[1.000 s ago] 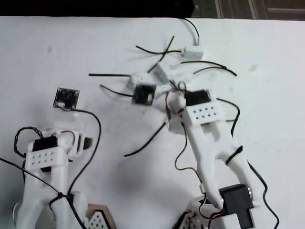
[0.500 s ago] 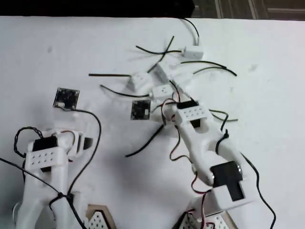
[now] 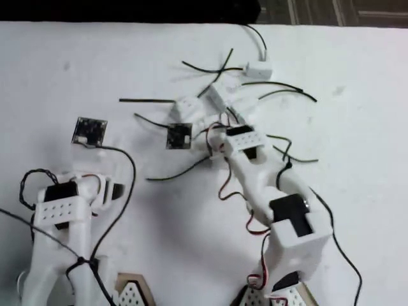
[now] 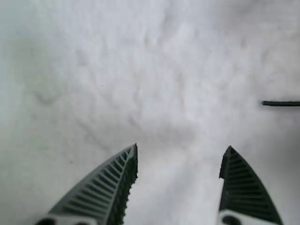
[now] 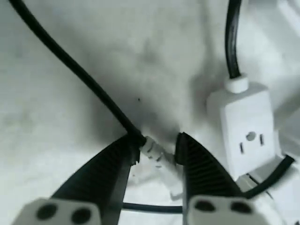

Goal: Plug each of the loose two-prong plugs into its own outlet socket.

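My right gripper (image 5: 157,145) is shut on a white two-prong plug (image 5: 159,161) at the end of a black cord (image 5: 70,65). A white outlet socket (image 5: 246,133) lies close beside it, face up. In the high view this gripper (image 3: 210,141) sits at the table's middle, next to a small black square piece (image 3: 179,136), just below two white outlets (image 3: 187,106) (image 3: 217,97). A third white outlet (image 3: 258,69) lies farther back. My left gripper (image 4: 180,157) is open over bare table, at the near left (image 3: 107,191).
A second black square piece (image 3: 89,131) with a cord lies ahead of the left arm. Loose black cords (image 3: 290,89) criss-cross the middle and back of the white table (image 3: 357,127). A cord end (image 4: 281,103) lies off to one side of the left gripper.
The right arm has swung left and drawn in, carrying the plug's cord and the black square piece leftward, nearer the outlets. The left arm has stayed still.
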